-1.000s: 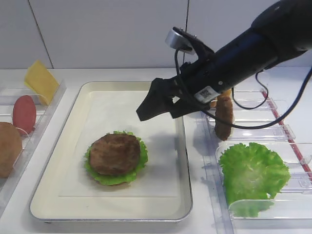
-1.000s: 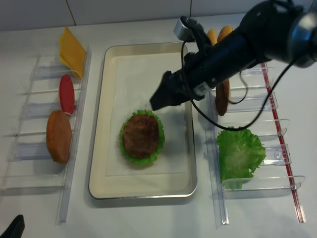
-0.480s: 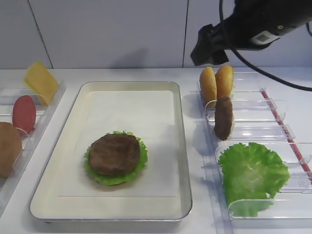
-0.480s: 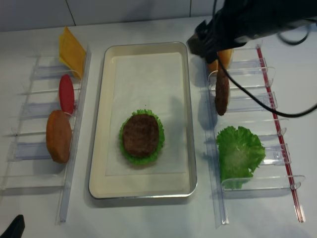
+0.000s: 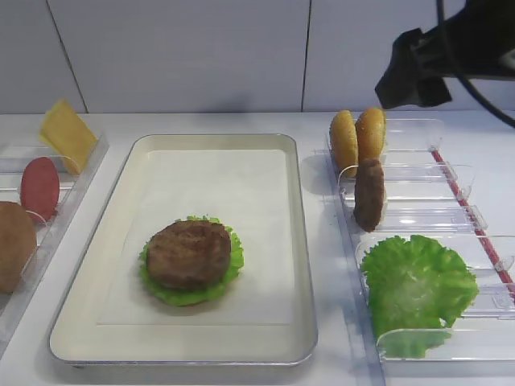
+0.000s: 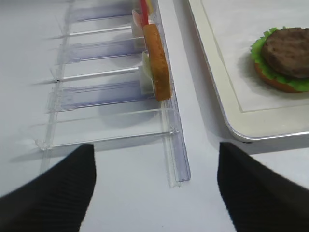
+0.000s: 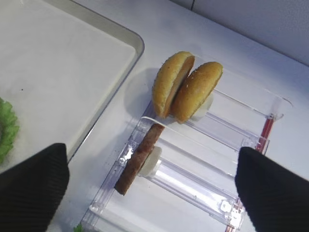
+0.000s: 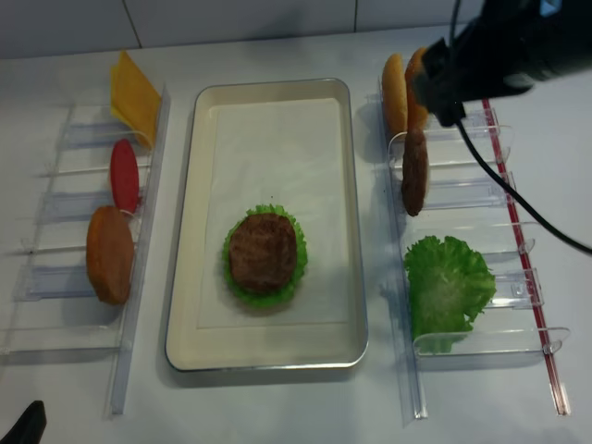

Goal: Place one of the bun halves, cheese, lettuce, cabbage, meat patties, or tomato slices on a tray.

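Your right hand (image 7: 154,179) hangs wide apart and holding nothing, above the right-side clear rack (image 7: 193,181). Directly below it, toward the far end of that rack, the two bun halves (image 7: 186,87) stand on edge, leaning against each other; the spare meat patty (image 7: 140,157) stands on edge in the next slot nearer you. Both run along the rack, so a grip would have to close across their thin faces.

The tray (image 5: 298,265) lies to the left of the rack, and on it a patty (image 5: 189,253) already sits on lettuce (image 5: 229,273) over a bun.

Your left hand (image 6: 154,188) is also apart and empty, low beside the left rack, just short of a bun half (image 6: 157,60). The rack's clear dividers are the likely snag.
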Action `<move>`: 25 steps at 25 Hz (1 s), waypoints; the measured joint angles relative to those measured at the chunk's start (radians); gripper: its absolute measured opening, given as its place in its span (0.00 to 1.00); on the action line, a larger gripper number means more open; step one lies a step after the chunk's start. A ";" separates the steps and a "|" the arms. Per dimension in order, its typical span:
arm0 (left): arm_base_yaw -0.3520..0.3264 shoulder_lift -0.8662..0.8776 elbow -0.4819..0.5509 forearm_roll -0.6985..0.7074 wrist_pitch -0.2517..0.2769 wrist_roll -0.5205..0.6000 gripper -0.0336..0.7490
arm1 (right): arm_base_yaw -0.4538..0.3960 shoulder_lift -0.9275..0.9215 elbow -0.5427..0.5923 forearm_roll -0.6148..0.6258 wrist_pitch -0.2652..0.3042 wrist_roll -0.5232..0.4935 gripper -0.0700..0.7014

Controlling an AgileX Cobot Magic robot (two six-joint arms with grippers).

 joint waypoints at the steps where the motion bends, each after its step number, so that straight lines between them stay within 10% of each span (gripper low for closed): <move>1: 0.000 0.000 0.000 0.000 0.000 0.000 0.69 | 0.000 -0.040 0.021 -0.002 0.000 0.005 0.99; 12: 0.000 0.000 0.000 0.000 0.000 0.000 0.69 | 0.000 -0.344 0.304 -0.004 0.009 0.123 0.99; 25: 0.000 0.000 0.000 0.000 0.000 0.000 0.69 | -0.223 -0.728 0.449 -0.004 0.221 0.137 0.99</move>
